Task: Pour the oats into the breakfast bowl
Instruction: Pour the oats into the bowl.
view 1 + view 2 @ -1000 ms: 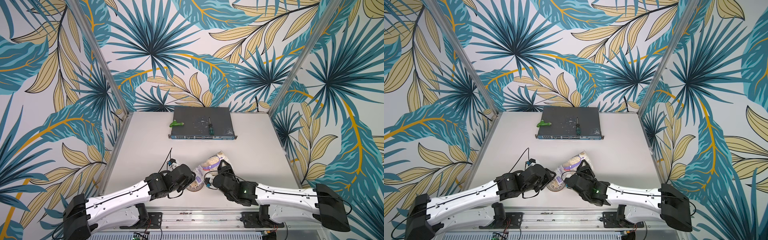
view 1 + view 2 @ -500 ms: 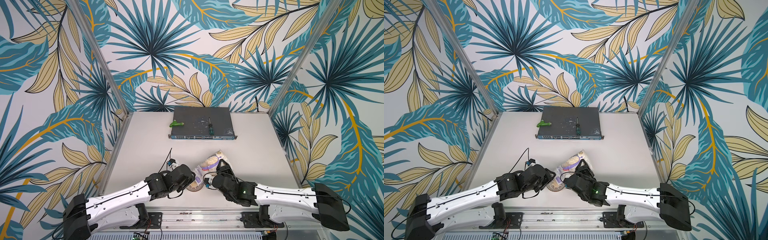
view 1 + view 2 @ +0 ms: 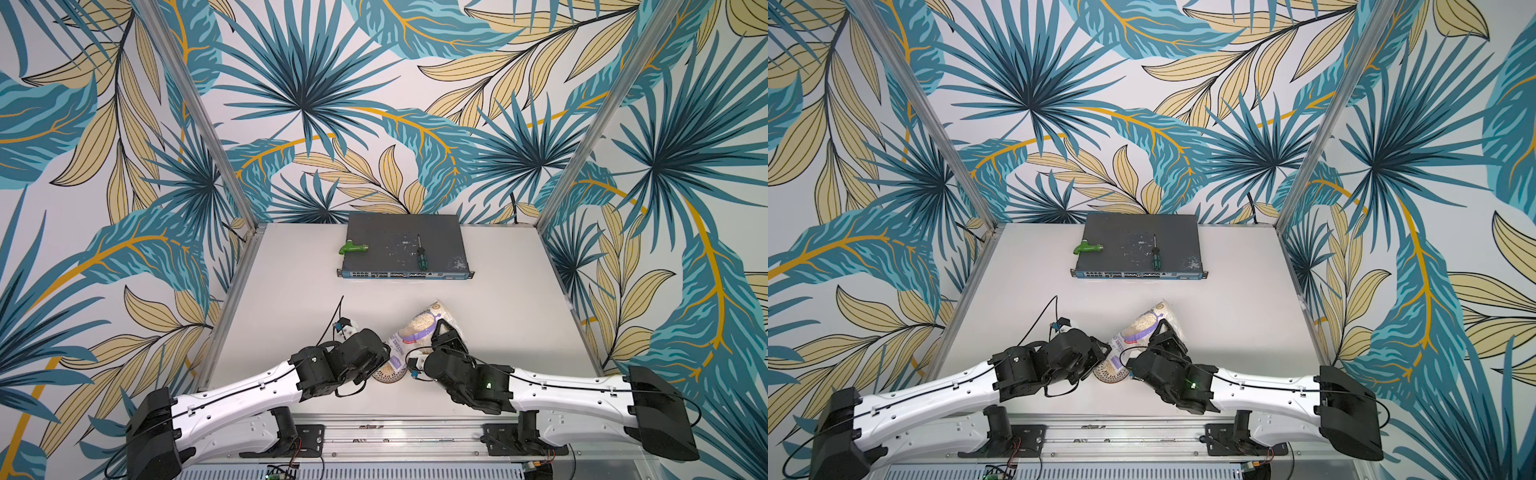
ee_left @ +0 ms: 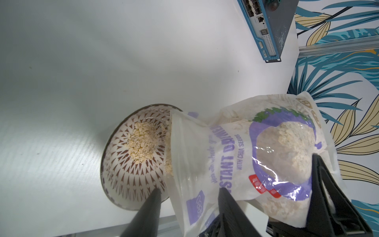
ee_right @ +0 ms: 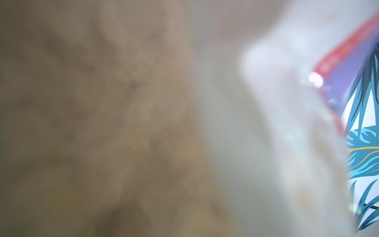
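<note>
The breakfast bowl (image 3: 388,375) (image 3: 1110,374) (image 4: 123,164), white with a dark lattice, stands near the table's front edge between my two wrists. A small heap of oats (image 4: 141,141) lies in it. The clear pouch (image 3: 415,330) (image 3: 1140,326) (image 4: 256,153) is tilted, its open mouth over the bowl's rim and more oats at the opening. My right gripper (image 3: 445,332) is shut on the pouch's full end; one of its fingers (image 4: 328,184) shows black against the bag. My left gripper (image 4: 189,189) stands open, one finger over the bowl's rim, the pouch's loose corner hanging between the fingers. The right wrist view is blurred by the bag.
At the back of the table lies a dark network switch (image 3: 405,249) with a green fitting (image 3: 352,248) and a screwdriver (image 3: 422,257) on top. Patterned walls and metal posts close in both sides. The table's front rail (image 4: 102,229) runs just beside the bowl.
</note>
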`<state>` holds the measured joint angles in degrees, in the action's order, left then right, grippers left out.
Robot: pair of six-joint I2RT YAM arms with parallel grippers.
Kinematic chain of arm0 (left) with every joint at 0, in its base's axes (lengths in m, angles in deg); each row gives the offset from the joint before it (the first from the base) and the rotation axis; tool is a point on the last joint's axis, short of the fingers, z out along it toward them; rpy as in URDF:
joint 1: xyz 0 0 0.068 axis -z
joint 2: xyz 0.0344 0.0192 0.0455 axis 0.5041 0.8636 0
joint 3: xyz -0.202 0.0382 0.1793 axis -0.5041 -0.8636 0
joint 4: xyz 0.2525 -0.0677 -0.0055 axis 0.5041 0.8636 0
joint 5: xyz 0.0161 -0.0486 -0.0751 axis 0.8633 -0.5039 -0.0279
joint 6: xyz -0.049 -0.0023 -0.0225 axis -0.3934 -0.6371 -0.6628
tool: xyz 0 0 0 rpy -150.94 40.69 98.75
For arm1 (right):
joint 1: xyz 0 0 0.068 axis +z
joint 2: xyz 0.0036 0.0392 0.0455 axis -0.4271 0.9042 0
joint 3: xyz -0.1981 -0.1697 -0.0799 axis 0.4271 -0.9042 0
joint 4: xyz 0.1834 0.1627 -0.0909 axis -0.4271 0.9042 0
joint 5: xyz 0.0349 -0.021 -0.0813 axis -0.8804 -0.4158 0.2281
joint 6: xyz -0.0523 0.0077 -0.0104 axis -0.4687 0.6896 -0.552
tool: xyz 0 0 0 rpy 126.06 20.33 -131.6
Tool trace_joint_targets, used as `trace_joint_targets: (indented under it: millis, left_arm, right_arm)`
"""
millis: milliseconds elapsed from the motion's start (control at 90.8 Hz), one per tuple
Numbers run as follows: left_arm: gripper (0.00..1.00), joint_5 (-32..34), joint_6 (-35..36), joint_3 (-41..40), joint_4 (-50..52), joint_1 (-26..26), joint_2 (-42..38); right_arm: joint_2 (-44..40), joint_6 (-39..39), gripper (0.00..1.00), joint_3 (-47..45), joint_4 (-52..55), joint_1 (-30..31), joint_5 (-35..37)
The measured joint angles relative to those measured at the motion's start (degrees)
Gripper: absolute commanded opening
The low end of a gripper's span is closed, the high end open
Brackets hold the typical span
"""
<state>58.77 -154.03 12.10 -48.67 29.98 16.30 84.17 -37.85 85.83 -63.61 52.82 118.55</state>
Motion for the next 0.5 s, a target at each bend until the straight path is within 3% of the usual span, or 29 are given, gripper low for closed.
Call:
trace_joint_targets:
  millis: [496]
  left_arm:
    - [0.49,0.1,-0.6,0.0,0.0,0.0,0.0]
  right_arm:
    - [0.0,-3.4,0.0,0.0,-1.0,0.8,1.0]
